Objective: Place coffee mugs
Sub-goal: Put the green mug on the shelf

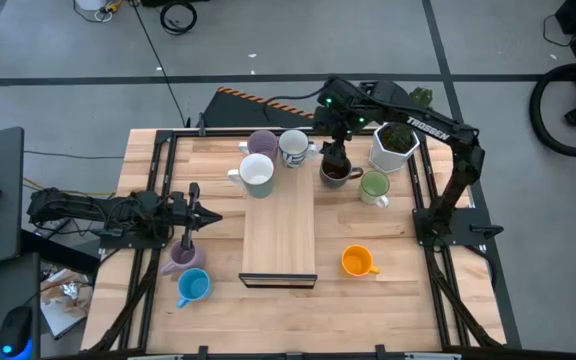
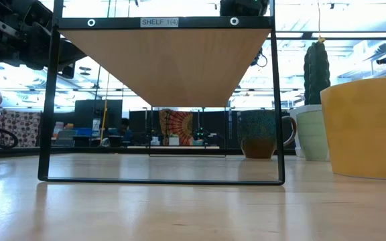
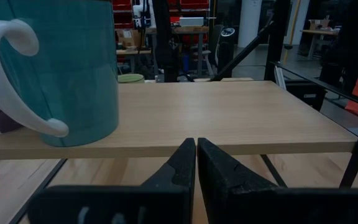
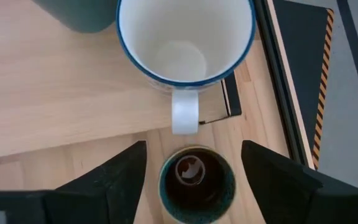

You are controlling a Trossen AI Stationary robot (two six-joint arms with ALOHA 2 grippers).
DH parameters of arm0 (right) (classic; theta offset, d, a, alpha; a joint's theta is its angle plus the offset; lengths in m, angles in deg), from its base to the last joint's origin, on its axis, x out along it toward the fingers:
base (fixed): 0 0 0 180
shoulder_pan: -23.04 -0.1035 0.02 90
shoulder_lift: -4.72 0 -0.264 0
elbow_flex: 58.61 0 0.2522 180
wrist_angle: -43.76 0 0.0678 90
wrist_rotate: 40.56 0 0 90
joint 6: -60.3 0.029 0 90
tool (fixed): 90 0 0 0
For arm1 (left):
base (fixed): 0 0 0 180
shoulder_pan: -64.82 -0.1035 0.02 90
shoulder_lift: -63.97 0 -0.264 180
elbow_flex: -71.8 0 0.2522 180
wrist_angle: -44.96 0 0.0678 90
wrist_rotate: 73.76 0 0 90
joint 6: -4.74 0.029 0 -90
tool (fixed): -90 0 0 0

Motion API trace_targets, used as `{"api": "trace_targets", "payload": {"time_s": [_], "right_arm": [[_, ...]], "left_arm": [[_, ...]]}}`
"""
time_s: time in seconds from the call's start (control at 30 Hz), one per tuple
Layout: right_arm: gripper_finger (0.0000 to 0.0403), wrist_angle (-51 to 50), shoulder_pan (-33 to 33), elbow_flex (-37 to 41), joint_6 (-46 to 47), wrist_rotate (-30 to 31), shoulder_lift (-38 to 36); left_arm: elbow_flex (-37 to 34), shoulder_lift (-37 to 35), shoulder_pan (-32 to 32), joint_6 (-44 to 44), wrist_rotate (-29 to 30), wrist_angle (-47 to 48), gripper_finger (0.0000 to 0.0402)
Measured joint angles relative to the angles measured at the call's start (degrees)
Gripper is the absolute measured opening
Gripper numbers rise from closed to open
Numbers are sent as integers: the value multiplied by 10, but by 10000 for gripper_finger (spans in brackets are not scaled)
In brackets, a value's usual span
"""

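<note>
A dark brown mug (image 4: 197, 183) stands upright on the table beside the wooden shelf's (image 1: 278, 235) far right corner. My right gripper (image 4: 194, 168) hangs open above it, one finger on either side, touching nothing. On the shelf's far end stand a white mug with a blue rim (image 4: 185, 40), a purple mug (image 1: 261, 143) and a teal mug with a white handle (image 3: 73, 68). On the table stand a light green mug (image 1: 375, 186), an orange one (image 1: 356, 261), a blue one (image 1: 192, 287) and a purple one (image 1: 183, 255). My left gripper (image 3: 196, 163) waits shut at the shelf's left side.
A white faceted pot with a cactus (image 1: 393, 145) stands at the far right, close behind the right arm. Black frame rails (image 1: 428, 215) run along the table's sides. The near half of the shelf top (image 1: 280, 250) is bare wood.
</note>
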Motion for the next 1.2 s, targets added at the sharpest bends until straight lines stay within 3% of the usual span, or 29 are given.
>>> {"api": "trace_targets", "payload": {"time_s": [0.47, 0.57, 1.2], "right_arm": [[274, -87, -18, 8, 52, 21, -26], [272, -90, -32, 35, 64, 52, -39], [271, 63, -98, 399, 222, 104, -331]], "left_arm": [[0, 0, 0, 0, 0, 0, 23], [0, 0, 0, 0, 0, 0, 23], [0, 0, 0, 0, 0, 0, 23]]}}
